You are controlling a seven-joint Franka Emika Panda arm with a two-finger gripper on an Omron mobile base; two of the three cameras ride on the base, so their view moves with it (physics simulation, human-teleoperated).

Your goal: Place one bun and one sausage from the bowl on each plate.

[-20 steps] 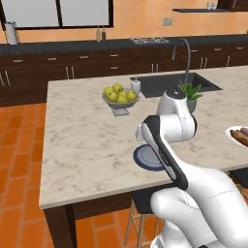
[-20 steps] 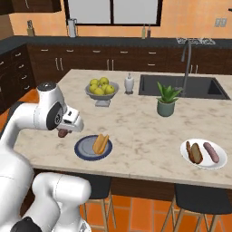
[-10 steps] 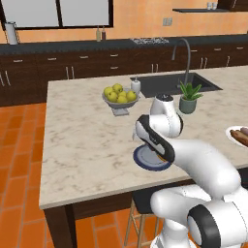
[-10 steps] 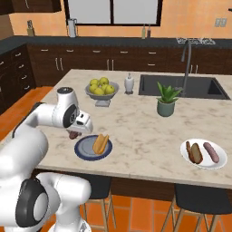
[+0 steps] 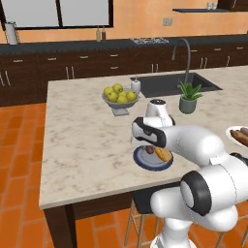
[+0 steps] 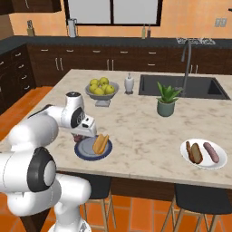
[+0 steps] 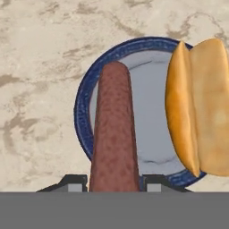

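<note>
The pincer (image 7: 114, 190) is clamped on a sausage (image 7: 114, 134), hanging over the dark blue plate (image 7: 85, 120) beside the bun (image 7: 201, 107); let go too high, it could roll onto the counter (image 7: 36, 67).

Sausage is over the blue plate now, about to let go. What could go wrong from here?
The sausage, clamped in the gripper, hangs over the blue plate's bare half. Dropped from height, it could roll off that shallow rim onto the counter. The bun already fills the other half, so a drift sideways might knock it.
</note>
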